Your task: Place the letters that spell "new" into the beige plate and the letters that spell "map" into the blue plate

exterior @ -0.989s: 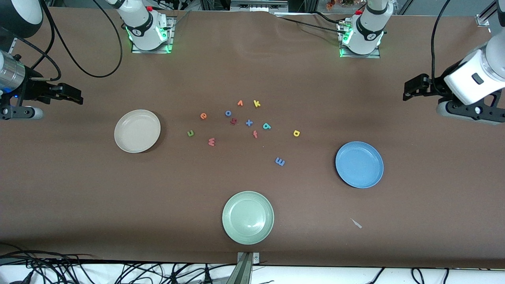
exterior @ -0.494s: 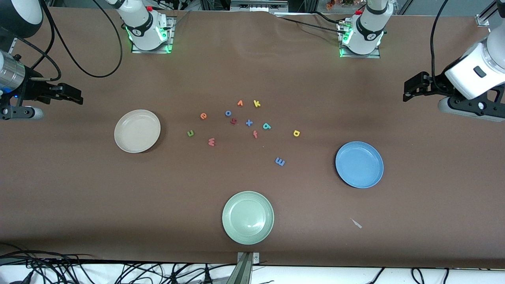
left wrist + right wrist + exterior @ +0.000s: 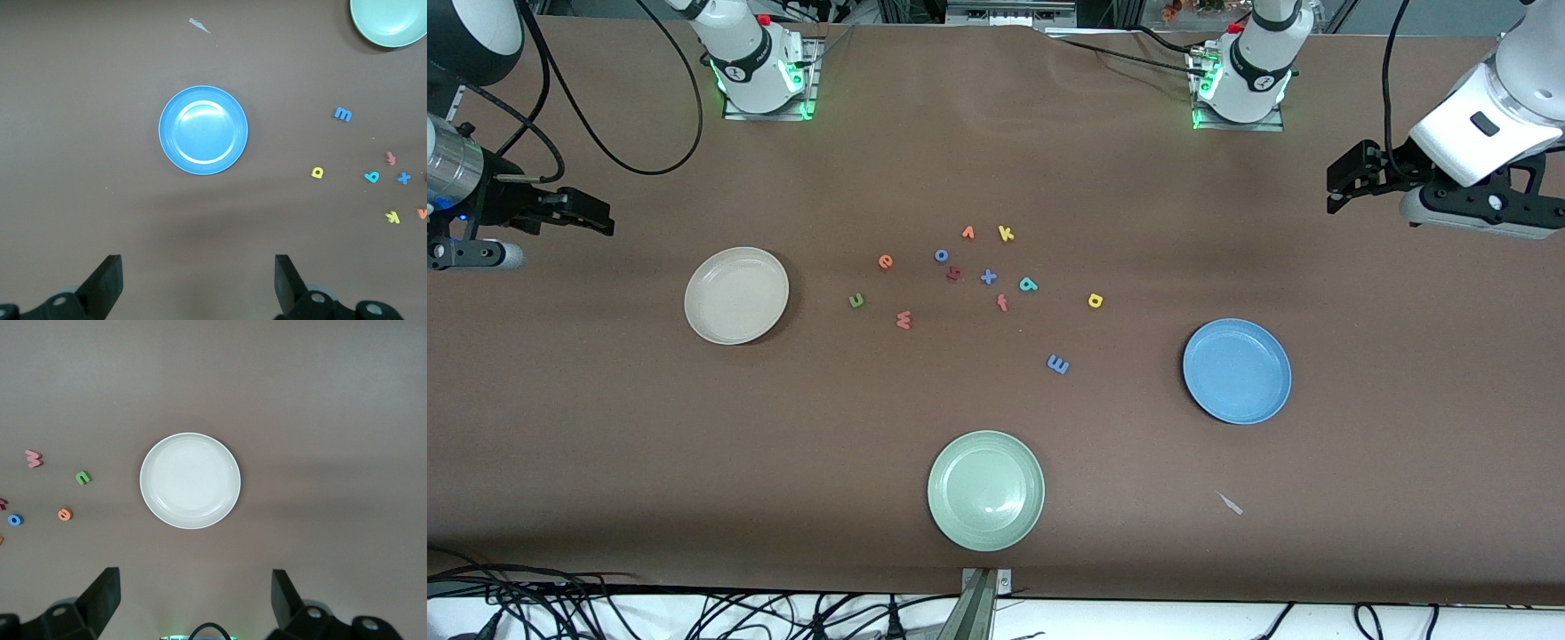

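High front overview, wrist cameras looking straight down

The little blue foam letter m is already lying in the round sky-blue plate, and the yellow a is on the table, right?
Not quite. The little blue foam letter m is on the brown table beside the round sky-blue plate, not in it, as the front view shows. The yellow a is on the table.

Two white arms on metal base plates lit green, with black cables; each carries a black two-finger gripper: left gripper, right gripper.
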{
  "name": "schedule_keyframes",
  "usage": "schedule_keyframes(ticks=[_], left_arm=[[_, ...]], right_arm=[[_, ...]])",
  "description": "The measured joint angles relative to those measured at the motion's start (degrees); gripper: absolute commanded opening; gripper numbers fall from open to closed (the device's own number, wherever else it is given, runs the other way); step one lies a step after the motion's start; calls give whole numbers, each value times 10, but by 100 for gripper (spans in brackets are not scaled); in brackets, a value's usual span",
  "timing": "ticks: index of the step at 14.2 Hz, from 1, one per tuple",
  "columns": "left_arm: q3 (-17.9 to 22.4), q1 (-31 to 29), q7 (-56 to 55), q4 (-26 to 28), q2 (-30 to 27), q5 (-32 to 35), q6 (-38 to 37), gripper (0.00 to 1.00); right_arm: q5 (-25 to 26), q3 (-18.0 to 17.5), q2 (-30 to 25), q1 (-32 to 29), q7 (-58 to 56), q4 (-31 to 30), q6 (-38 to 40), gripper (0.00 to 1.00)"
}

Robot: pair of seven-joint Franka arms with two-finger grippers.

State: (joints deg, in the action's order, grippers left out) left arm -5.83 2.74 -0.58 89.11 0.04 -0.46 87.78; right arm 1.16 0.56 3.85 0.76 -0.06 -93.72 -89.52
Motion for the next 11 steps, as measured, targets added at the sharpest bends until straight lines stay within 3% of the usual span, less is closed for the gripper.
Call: schedule_keyframes(ticks=[3,11], left_arm=[[35,29,0,33,-24,0,9,100],[40,30,0,28,-22,0,-1,100]], right_arm=[[0,0,0,0,0,0,0,100],[0,0,0,0,0,0,0,100]])
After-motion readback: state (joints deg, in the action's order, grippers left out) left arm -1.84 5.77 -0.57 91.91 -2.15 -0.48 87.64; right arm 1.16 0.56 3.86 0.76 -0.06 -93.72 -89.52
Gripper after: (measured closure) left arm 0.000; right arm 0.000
